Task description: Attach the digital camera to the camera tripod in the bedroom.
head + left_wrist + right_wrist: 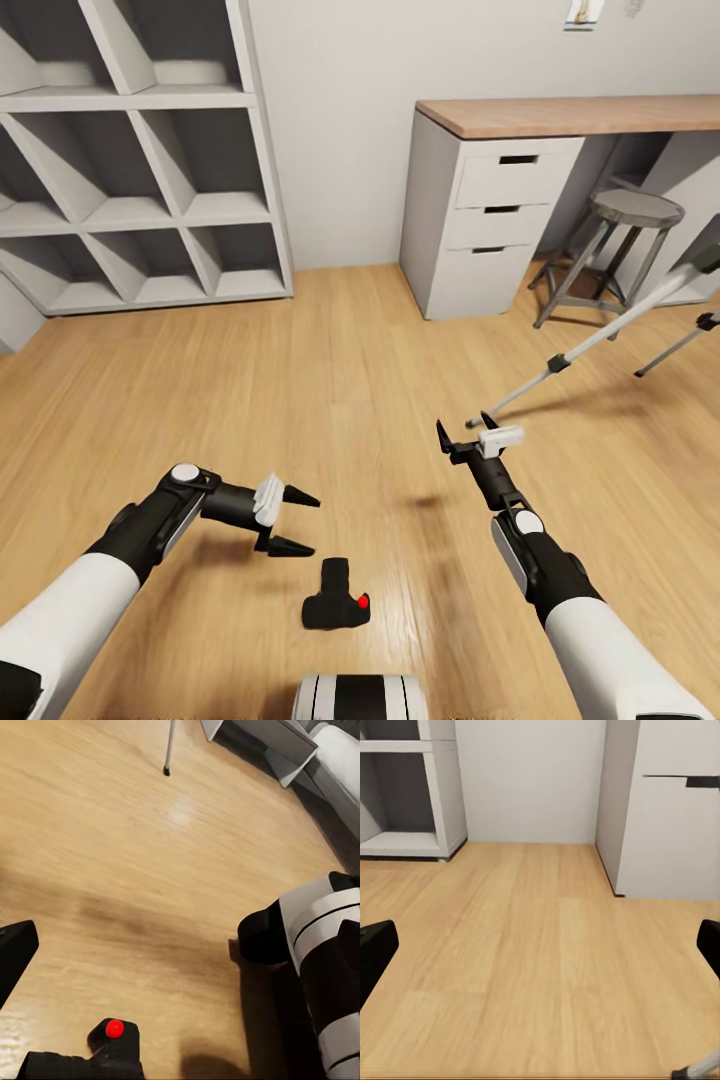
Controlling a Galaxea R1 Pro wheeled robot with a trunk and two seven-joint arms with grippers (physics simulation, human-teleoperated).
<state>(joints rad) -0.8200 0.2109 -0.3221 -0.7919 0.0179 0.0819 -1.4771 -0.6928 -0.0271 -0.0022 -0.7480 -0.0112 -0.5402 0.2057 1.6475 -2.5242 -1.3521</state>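
Head view, looking down over both arms in the bedroom, light wood floor [330, 380] throughout.

Digital camera [336, 603] lying on floor at approx 6 o'clock, just ahead of robot's base [360, 697]; black body, red button [363, 601] toward its right side, lens barrel pointing away from robot. Also seen in left wrist view w/ red button up [114, 1028], near the robot's black-and-white base [322, 967].

Left gripper [296, 521] at approx 7 o'clock, low over floor, fingers spread wide, holding nothing; tips near the camera but apart from it, up and to the left.

Right gripper [464, 432] at approx 4 o'clock, raised, pointing to 12 o'clock, fingers wide apart, nothing between them. In right wrist view, dark fingertips [376, 949] at both side edges w/ bare floor between.

Camera tripod [600, 340] at approx 3 o'clock: silver legs w/ black joints and feet slanting down toward centre, nearest foot [472, 423] just beside right gripper; tripod head cut off by frame edge. One leg tip visible in left wrist view [169, 750].

Bkgd: grey cube shelf [130, 160] at 10–11 o'clock, wood-topped white desk [490, 200] w/ three drawers at 1–2 o'clock, round grey stool [625, 250] under desk at 2 o'clock, behind tripod.
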